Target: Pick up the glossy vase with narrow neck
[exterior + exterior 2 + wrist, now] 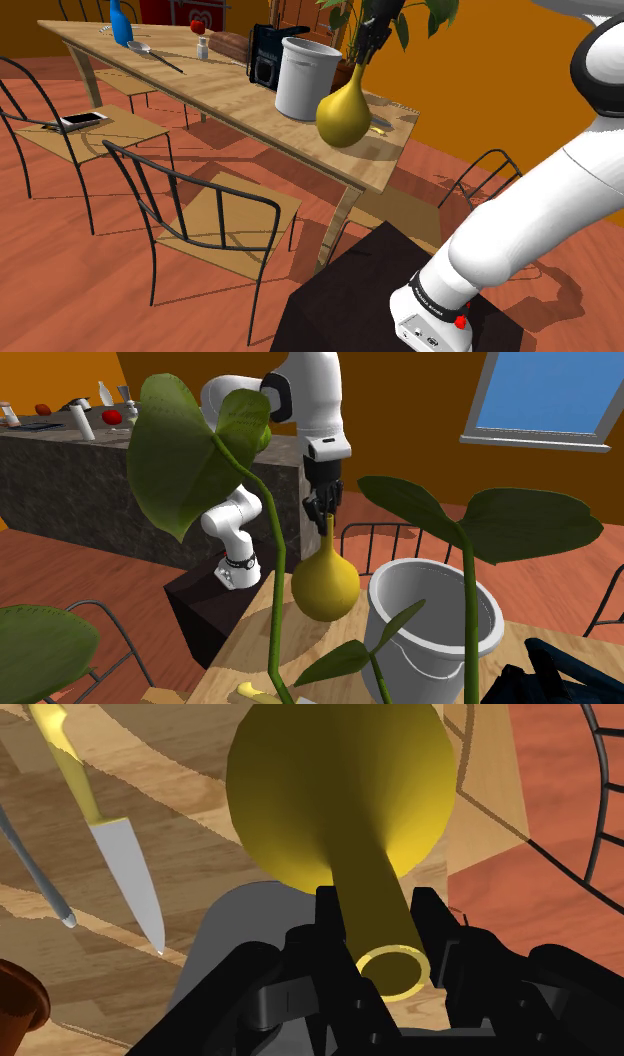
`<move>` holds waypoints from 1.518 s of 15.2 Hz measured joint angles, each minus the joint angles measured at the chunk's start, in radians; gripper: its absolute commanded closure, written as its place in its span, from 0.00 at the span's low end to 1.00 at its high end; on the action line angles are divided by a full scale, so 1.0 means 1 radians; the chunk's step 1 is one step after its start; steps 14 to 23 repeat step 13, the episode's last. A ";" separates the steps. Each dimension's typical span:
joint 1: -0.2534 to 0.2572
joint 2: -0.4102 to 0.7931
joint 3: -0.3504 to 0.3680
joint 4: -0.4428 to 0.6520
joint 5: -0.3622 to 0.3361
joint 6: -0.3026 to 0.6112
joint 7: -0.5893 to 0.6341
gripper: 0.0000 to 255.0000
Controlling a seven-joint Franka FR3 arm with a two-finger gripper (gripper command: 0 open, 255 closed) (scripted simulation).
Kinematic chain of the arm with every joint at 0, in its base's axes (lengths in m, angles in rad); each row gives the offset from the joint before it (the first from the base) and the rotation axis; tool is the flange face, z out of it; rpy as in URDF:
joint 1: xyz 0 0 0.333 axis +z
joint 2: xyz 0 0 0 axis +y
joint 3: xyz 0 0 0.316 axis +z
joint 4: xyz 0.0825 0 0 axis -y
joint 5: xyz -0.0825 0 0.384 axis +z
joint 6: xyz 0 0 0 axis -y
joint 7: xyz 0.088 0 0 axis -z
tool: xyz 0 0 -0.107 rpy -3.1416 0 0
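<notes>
The jaws are closed on the neck of the yellow vase [343, 112], which is held upright just beside the white pot [303, 80]. The gripper [323, 510] is pointed straight down, the arm arched over the table [225, 95].

Reaches with the white arm [540, 210] up and toward the shoulder view's right, bending at dark joints. In the second exterior view, folds back from a low elbow to a high one, then drops the last link [322, 412] straight down. Points the black gripper [322, 507] downward from an upright wrist. Clasps the narrow neck of the yellow vase [340, 794] between both fingers [330, 916], one pressed to each side, just below the mouth.
</notes>
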 measured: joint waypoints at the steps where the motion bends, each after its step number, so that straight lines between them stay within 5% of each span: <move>1: 0.000 0.005 0.000 0.016 0.001 -0.011 -0.001 1.00; 13: -0.002 0.087 -0.008 0.275 0.016 -0.189 -0.008 1.00; 23: -0.002 0.087 -0.008 0.275 0.016 -0.189 -0.008 1.00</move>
